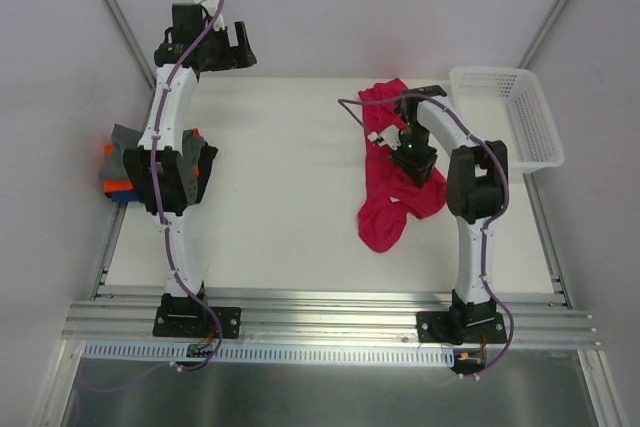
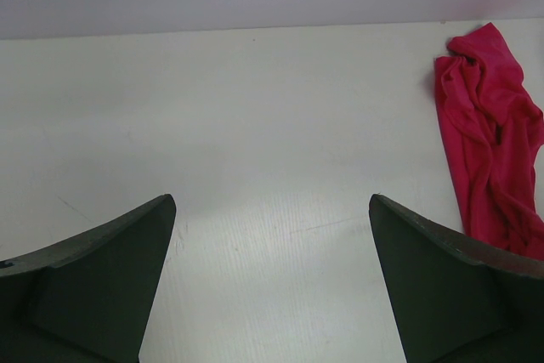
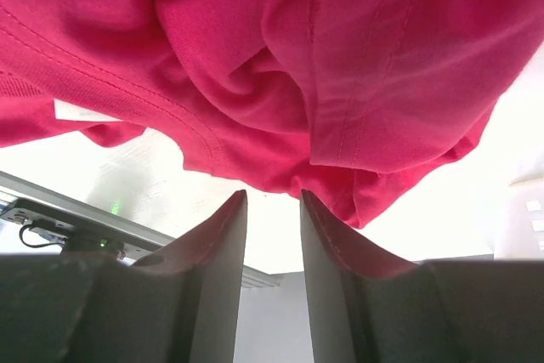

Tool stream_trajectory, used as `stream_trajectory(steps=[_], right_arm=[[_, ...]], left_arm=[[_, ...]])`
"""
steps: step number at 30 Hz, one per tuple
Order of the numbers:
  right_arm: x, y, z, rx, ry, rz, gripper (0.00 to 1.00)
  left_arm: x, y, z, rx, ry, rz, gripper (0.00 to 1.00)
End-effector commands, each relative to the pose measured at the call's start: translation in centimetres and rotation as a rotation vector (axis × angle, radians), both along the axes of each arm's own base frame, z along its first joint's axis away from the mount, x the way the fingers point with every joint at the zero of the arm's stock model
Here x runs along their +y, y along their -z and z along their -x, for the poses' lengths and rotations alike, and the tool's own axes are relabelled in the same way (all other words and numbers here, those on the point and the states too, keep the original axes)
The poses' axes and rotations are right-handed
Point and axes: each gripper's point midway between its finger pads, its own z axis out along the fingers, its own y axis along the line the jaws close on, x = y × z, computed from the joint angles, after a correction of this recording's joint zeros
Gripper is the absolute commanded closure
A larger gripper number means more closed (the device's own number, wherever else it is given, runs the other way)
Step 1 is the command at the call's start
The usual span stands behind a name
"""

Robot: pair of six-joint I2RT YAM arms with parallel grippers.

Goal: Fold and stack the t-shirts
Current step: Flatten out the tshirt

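A crumpled magenta-red t-shirt (image 1: 392, 197) lies in a long heap right of the table's middle. It also shows at the right edge of the left wrist view as the same t-shirt (image 2: 489, 125). My right gripper (image 1: 408, 159) hovers over the heap's middle. In the right wrist view its jaws (image 3: 272, 195) stand a narrow gap apart with nothing between them, their tips just short of the shirt's folds (image 3: 297, 57). A small white neck label (image 3: 81, 112) shows at the left. My left gripper (image 1: 232, 44) is at the far left, wide open (image 2: 272, 201) over bare table.
Folded grey, orange and blue t-shirts (image 1: 116, 169) are stacked at the table's left edge, partly behind the left arm. A white lattice basket (image 1: 510, 112) stands at the far right. An aluminium rail (image 1: 330, 312) runs along the near edge.
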Motion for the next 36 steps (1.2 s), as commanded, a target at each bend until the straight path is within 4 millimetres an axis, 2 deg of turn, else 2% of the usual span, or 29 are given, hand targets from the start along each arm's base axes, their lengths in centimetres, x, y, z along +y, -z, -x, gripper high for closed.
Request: stream_trajectory(steps=[1, 9, 18, 29, 36], right_arm=[[-2.5, -3.0, 5.8, 0.271, 0.026, 0.088, 0.66], [-3.2, -1.2, 4.6, 0.291, 0.063, 0.089, 0.66], [-0.7, -0.2, 2.1, 0.255, 0.082, 0.012, 0.65], [0.2, 0.4, 1.1, 0.225, 0.078, 0.007, 0.65], [0.4, 0.9, 1.2, 0.226, 0.063, 0.036, 0.61]], left_arm=[[-0.7, -3.2, 0.3, -0.081, 0.023, 0.006, 0.01], [-0.8, -3.1, 0.3, -0.08, 0.022, 0.0, 0.01], [-0.8, -3.0, 0.8, -0.076, 0.026, -0.015, 0.01], [-1.5, -2.8, 0.9, -0.07, 0.039, -0.009, 0.01], [-1.5, -2.8, 0.9, -0.069, 0.038, -0.011, 0.01]])
